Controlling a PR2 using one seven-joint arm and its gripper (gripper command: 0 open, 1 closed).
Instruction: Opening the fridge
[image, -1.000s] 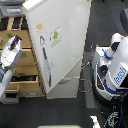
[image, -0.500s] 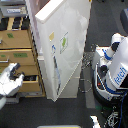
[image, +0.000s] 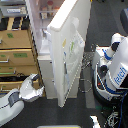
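exterior view | fridge upright, door swung open toward camera | gripper jaws apart

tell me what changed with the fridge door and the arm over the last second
The fridge upper door swung further open, so the shelves inside now show. The gripper came from the exterior view's left edge in toward the cabinet's lower part; it holds nothing that can be seen. The wooden drawer cabinet and the white robot base stayed put.

Blue lettering on the white robot body, across the fridge door from the gripper, too blurred to read.
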